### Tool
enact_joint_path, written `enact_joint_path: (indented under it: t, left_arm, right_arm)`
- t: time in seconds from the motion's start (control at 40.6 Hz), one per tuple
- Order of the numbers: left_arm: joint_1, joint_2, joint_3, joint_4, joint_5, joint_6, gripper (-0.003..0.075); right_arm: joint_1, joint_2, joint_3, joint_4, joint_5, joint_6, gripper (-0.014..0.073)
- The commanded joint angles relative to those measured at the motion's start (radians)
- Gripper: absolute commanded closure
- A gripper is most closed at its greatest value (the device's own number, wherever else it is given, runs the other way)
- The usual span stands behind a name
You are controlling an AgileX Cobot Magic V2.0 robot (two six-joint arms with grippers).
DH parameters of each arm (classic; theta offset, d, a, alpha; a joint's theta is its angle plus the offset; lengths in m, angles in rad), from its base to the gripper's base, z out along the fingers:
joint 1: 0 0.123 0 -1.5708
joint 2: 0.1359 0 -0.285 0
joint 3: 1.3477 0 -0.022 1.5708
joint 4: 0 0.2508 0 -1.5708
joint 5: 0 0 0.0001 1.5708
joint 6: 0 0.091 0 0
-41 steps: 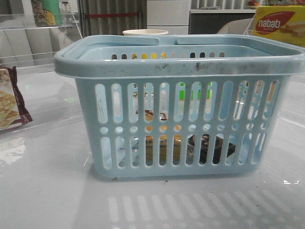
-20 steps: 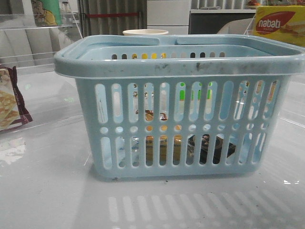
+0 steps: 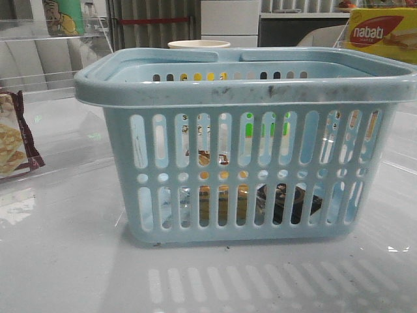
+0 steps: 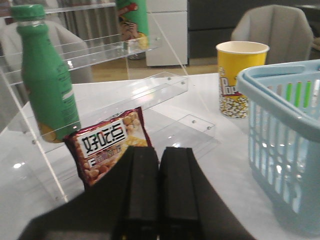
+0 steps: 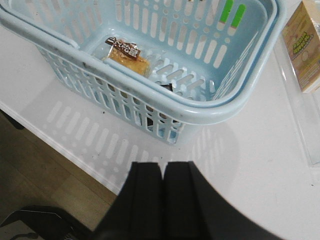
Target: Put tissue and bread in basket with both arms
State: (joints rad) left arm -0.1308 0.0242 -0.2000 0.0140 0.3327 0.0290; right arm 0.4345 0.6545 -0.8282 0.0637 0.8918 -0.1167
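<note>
right wrist view, bread: the bread lies flat on the floor of the basket, golden-brown in clear wrap with its dark label band at one end; it sits beyond the right gripper, with the near basket wall between them.
tissue: the tissue shows only as a small black corner on the basket floor, just beside the bread and mostly hidden by the near rim; in the front view it reads as a dark flat shape low behind the slots, next to the yellow-brown of the bread.
basket: light blue, upright on the white table, rim scuffed; in the left wrist view its wall stands off to one side of the left gripper, not touching it.
right gripper: fingers pressed together, nothing between them; outside the basket, above the table edge.
left gripper: fingers pressed together, nothing held; clear of the basket.
surroundings, left gripper: red snack packet just ahead of the fingertips, leaning at the clear acrylic shelf; green bottle on that shelf, further off; yellow popcorn cup beyond, near the basket's far corner.
surroundings, right gripper: pale carton past the basket, well apart.
</note>
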Motion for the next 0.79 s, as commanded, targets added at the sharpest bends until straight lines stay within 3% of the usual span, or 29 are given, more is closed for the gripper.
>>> enact_joint_path:
  t: [0.0,0.296,0.764]
  left_arm:
    - [0.043,-0.034,0.060,-0.022,-0.173,-0.009,0.0626]
    - [0.065,-0.049,0.207,-0.024,-0.388,-0.009,0.0626]
    - [0.063,-0.047,0.207,-0.024,-0.406,-0.009,0.0626]
  right_arm:
    - [0.000,0.000,-0.026,-0.001,-0.063,-0.005,0.0538]
    - [0.000,0.000,-0.026,-0.001,-0.062,-0.005,0.0538]
    - [0.000,0.000,-0.026,-0.001,-0.062,-0.005,0.0538]
